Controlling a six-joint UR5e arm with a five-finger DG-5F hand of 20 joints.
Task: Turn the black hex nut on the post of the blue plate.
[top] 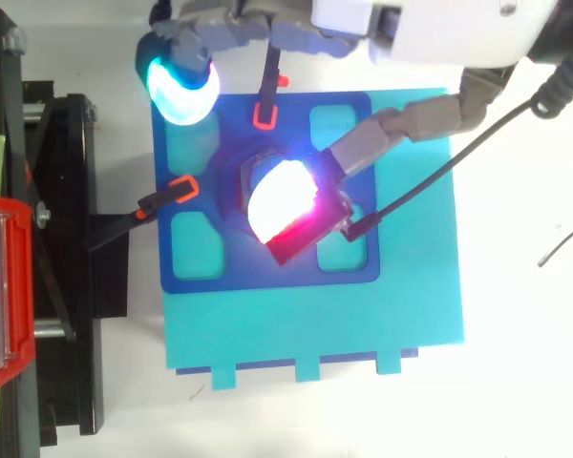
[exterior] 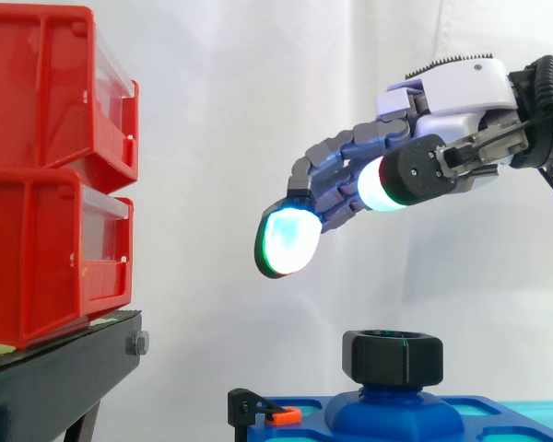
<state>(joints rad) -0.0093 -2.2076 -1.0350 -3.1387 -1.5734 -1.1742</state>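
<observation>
The black hex nut (exterior: 393, 357) sits on the post of the blue plate (exterior: 498, 419), low in the side view. My hand (exterior: 456, 92) hovers well above it, reaching in from the right with its fingers loosely extended, and there is clear air between the pads and the nut. A green-cyan fingertip (exterior: 288, 241) points down and left of the nut. In the top view a white-red pad (top: 285, 202) covers most of the nut, and only a dark rim (top: 240, 188) shows on the plate (top: 267, 272). The hand holds nothing.
Stacked red bins (exterior: 46, 175) stand on a black stand (exterior: 55, 373) at the left. Two black clamps with orange tips (top: 172, 191) (top: 265, 107) grip the plate's left and far edges. A teal base (top: 315, 329) lies under the plate.
</observation>
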